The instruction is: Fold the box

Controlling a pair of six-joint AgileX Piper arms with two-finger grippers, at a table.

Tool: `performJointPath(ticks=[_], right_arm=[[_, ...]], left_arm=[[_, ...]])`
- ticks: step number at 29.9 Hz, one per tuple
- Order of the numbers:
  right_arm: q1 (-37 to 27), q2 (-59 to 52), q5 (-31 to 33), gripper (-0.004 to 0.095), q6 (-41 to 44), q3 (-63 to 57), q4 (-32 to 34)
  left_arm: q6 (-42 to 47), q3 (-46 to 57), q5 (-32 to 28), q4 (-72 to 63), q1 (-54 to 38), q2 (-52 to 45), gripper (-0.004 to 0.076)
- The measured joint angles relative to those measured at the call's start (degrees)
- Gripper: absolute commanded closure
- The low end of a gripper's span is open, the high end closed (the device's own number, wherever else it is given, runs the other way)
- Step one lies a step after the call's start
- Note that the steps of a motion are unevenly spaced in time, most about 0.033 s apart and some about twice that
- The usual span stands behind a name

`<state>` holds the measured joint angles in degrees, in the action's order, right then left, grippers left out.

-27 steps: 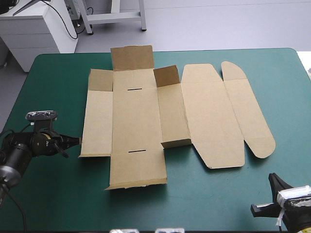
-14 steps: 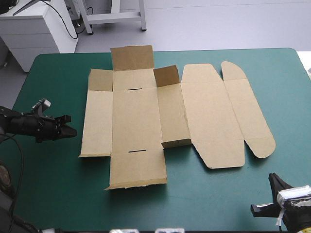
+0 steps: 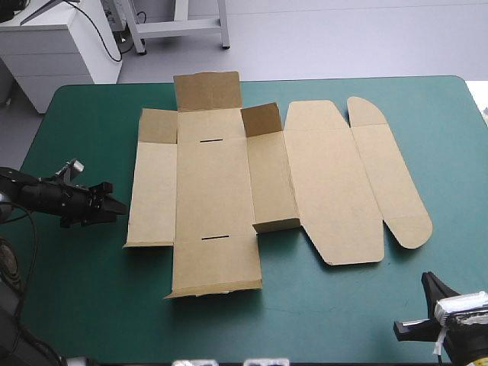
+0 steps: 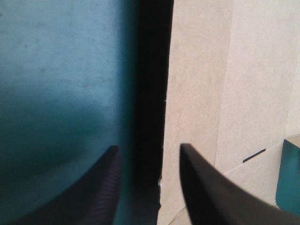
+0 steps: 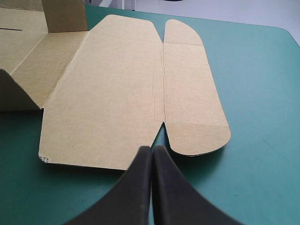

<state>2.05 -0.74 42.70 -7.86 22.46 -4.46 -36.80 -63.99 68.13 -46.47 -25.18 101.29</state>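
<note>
- The box point(image 3: 252, 183) lies mostly flat across the middle of the high view on the teal-green cover point(image 3: 91, 122), with a few flaps standing up toward upper centre.
- It's thin board, so I'd guess light, stiff across the panels, bendy only at the creases, and likely to skid if shoved.
- Best grab looks like the long side panel at frame left.
- The left gripper point(image 4: 149, 146) has its fingers spread astride that edge. There's only dark shadow under it, so I can't tell if it's touching.
- The right gripper point(image 5: 152, 149) is pinched together and empty at lower right, partly cut off.
</note>
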Motion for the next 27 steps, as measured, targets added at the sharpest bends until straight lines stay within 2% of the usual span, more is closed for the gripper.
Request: performJointPath(ticks=[2, 10, 27], right_arm=[[0.00, 0.00, 0.00, 0.0928, 0.00, 0.00, 0.00], [0.00, 0.00, 0.00, 0.0928, 0.00, 0.00, 0.00], [0.00, 0.00, 0.00, 0.0928, 0.00, 0.00, 0.00]], left_arm=[[1.49, 0.00, -0.42, 0.00, 0.00, 0.00, 0.0128], [4.50, 0.00, -2.87, -0.05, 0.81, 0.00, 0.0143], [4.86, -0.58, -3.26, -1.59, 13.99, 1.56, 0.0143]])
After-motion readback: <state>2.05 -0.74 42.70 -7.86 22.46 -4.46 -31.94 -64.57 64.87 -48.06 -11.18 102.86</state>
